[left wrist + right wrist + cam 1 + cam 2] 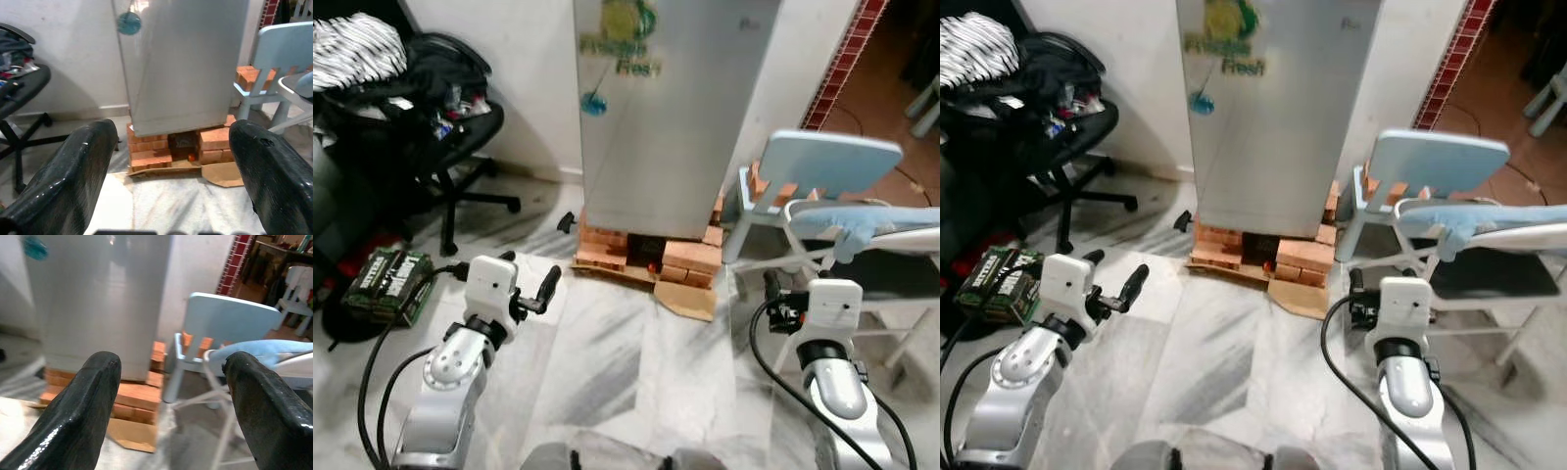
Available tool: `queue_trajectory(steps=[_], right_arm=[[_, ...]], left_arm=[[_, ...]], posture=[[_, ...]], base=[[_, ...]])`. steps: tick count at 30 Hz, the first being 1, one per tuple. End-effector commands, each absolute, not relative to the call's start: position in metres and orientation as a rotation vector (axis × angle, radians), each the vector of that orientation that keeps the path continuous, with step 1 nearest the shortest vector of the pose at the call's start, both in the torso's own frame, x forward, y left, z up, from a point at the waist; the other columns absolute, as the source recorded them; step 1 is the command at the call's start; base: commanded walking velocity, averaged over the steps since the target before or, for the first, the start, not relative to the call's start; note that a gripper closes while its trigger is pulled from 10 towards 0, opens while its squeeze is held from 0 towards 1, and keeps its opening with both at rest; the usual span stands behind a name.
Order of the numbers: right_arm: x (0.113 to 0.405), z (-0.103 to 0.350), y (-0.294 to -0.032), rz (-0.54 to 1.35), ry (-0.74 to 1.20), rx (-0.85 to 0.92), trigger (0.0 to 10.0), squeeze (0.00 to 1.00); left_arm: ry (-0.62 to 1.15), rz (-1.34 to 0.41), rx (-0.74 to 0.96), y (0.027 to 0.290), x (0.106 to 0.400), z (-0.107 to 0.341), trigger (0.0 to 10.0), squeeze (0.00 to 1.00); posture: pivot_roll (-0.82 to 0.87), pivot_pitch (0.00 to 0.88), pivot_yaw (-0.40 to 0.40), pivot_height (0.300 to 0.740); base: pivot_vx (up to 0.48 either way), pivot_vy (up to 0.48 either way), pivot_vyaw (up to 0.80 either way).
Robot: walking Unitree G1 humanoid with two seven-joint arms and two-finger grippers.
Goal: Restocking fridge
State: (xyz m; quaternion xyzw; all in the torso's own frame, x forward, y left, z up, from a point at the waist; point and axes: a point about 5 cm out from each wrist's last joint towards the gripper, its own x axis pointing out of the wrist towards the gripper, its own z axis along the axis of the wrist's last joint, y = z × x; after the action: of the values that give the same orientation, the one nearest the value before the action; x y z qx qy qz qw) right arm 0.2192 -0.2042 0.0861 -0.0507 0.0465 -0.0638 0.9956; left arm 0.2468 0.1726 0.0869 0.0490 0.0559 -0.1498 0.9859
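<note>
We hold left gripper (171, 161) and right gripper (168, 396) spread wide, empty; closed fridge (666, 117) stands ahead, well beyond both jaws.

Head eyes look down, wrist cameras forward; all share the fridge (666, 117).

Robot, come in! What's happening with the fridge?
Left gripper and right gripper open, empty. Fridge ahead, door closed, raised on bricks. Blue chair beside it.
</note>
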Motion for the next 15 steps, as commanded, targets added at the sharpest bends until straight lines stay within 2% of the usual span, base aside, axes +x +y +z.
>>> queue_trajectory(steps=[1,7,9,13,15], right_arm=[[0.223,0.092,-0.197,-0.099,0.069,-0.069,10.0,0.00],[0.223,0.092,-0.197,-0.099,0.069,-0.069,10.0,0.00],[0.231,0.099,-0.188,-0.053,0.043,-0.080,10.0,0.00],[0.233,0.101,-0.188,-0.028,0.034,-0.076,10.0,0.00],[0.234,0.103,-0.187,-0.012,0.032,-0.075,10.0,0.00]], left_arm=[[0.116,-0.275,0.121,0.181,0.247,0.089,10.0,0.00],[0.116,-0.275,0.121,0.181,0.247,0.089,10.0,0.00],[0.106,-0.244,0.110,0.182,0.250,0.089,10.0,0.00],[0.087,-0.217,0.134,0.185,0.250,0.091,10.0,0.00],[0.095,-0.206,0.136,0.185,0.250,0.089,10.0,0.00]], posture=[[-0.04,0.035,-0.023,0.740],[-0.04,0.035,-0.023,0.740],[-0.05,0.040,-0.028,0.740],[-0.05,0.044,-0.035,0.740],[-0.05,0.045,-0.038,0.740]], base=[[0.000,0.480,0.00],[0.000,0.480,0.00],[0.000,0.459,-0.80],[0.000,0.433,-0.80],[0.311,0.364,-0.80]])
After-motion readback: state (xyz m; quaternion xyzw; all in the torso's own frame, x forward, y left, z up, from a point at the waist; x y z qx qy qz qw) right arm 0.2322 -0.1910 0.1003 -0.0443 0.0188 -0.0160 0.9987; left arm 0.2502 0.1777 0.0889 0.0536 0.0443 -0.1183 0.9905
